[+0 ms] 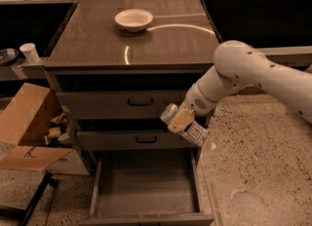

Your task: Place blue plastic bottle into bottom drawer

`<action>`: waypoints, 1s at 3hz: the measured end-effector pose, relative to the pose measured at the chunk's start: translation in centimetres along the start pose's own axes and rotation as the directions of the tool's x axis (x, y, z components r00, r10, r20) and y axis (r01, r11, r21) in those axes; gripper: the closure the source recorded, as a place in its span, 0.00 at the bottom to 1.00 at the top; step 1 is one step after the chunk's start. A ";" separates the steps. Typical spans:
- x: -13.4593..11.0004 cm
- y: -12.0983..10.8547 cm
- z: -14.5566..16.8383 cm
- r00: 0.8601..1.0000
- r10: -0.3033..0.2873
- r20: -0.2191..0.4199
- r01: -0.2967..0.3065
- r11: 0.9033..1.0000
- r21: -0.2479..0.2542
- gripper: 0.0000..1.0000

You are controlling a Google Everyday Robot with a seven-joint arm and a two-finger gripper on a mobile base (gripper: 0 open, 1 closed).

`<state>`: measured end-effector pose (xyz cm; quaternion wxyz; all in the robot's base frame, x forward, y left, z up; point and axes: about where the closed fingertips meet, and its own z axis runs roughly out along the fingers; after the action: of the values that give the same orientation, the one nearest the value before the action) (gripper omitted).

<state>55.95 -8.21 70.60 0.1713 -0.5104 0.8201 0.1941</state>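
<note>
My gripper (181, 120) is shut on the blue plastic bottle (194, 132), a small clear bottle with a pale printed label. It holds the bottle tilted, in front of the middle drawer's right end and above the right side of the bottom drawer (146, 183). The bottom drawer is pulled out, with a plain grey interior and nothing in it. My white arm (253, 76) reaches in from the right.
A cream bowl (133, 19) sits on the cabinet top (97, 40). The two upper drawers with black handles (140, 103) are closed. An open cardboard box (29, 122) lies on the floor at the left, with a white cup (30, 52) on a shelf behind it.
</note>
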 end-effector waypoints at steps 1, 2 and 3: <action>1.5 0.3 2.9 0.999 0.029 0.030 -0.027 0.998 -0.065 1.00; 1.7 0.3 3.4 0.999 0.033 0.031 -0.031 0.997 -0.074 1.00; 2.5 0.0 4.7 0.999 0.038 0.019 -0.036 0.996 -0.080 1.00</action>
<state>55.29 -7.85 65.31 0.1557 -0.4996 0.8191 0.2351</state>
